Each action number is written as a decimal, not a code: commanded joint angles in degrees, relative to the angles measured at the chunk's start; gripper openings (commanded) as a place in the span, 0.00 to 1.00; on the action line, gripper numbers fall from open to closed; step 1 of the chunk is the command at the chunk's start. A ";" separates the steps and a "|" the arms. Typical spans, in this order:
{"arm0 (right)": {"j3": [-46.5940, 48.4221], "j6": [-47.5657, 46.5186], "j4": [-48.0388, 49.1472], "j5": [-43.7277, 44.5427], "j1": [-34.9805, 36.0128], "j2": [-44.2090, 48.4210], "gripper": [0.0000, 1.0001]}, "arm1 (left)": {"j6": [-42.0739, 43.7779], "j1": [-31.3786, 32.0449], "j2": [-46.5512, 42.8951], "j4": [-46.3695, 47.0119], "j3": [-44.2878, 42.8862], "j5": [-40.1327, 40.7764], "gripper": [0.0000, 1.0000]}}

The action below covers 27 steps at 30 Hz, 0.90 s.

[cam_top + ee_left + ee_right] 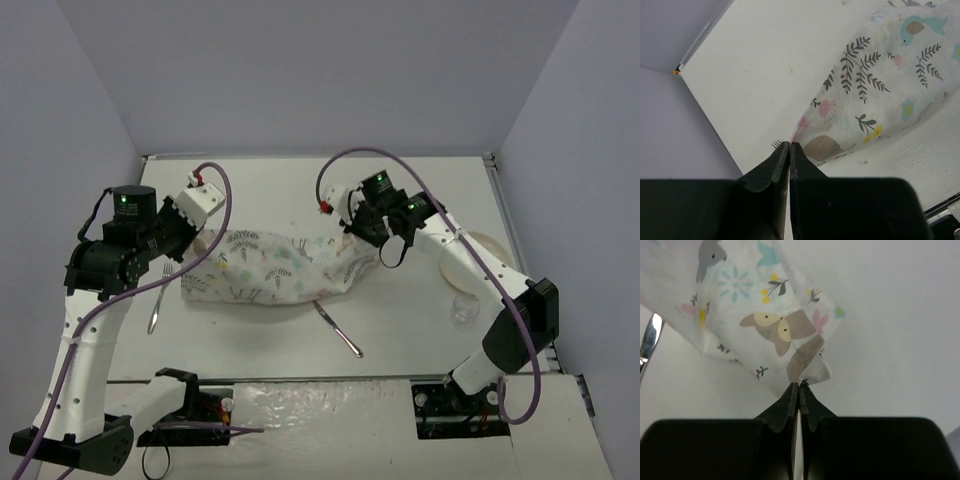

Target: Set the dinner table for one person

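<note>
The dinner table [300, 185] is a large off-white top. A white cloth mat [275, 268] printed with pastel animals and plants hangs stretched between both grippers, its lower part crumpled on the table. My left gripper [208, 243] is shut on the mat's left corner, which the left wrist view shows pinched at the gripper [790, 143] tips. My right gripper [352, 232] is shut on the mat's right corner, and the right wrist view shows that corner of the mat [765, 315] clamped in the gripper [799, 385]. A fork [158, 300] lies left of the mat and a knife [338, 328] lies in front of it.
A pale plate [478, 252] sits at the right, partly hidden by the right arm. A clear glass [465, 310] stands in front of it. Fork tines [776, 144] show just beside the left fingertips. Grey walls close in the table on three sides.
</note>
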State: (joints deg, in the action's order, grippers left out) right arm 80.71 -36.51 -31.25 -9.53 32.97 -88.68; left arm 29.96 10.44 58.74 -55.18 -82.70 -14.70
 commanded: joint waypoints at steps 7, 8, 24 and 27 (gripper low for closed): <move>-3.13 1.27 -1.24 -7.39 2.40 -11.69 0.00 | 0.94 -0.60 -1.49 1.01 4.55 -0.28 0.00; -3.05 1.27 -0.77 -7.43 2.73 -11.71 0.00 | 1.12 -0.58 -1.54 0.92 4.75 -0.07 0.00; 1.64 3.17 19.95 8.63 -7.34 8.41 0.00 | -9.54 -0.99 0.05 16.15 -3.22 19.50 0.00; 1.60 3.50 20.11 8.35 -8.08 11.34 0.00 | -10.70 -1.13 -0.05 16.32 -6.20 18.82 0.00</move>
State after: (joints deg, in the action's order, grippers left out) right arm 81.07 -34.16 -16.59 -3.16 25.21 -81.94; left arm 23.75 9.97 59.10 -46.49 -82.65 0.08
